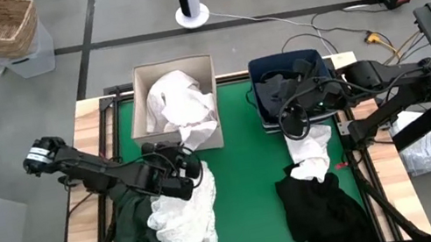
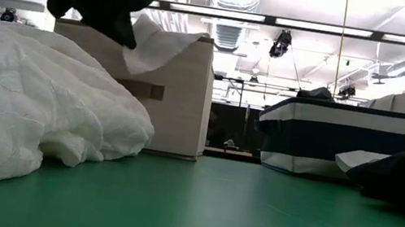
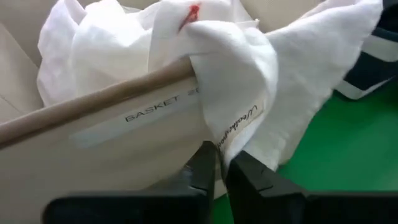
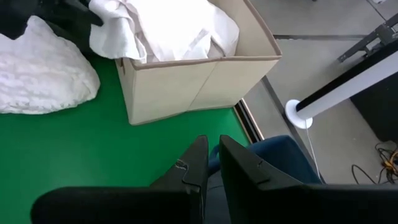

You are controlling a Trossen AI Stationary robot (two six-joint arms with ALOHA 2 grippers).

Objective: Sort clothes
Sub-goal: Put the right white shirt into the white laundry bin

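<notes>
Left wrist view: white garment (image 3: pixel 249 93) against left end effector (image 3: pixel 222 163)

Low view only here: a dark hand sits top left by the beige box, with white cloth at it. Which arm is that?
Observer: The left hand, at the beige box's front corner.
Operator: Is it gripping the cloth?
Observer: Yes. The left wrist view shows its fingers shut on a white garment draped over the box rim.
Operator: And the other arm?
Observer: The right hand hangs over the navy bin.
</notes>
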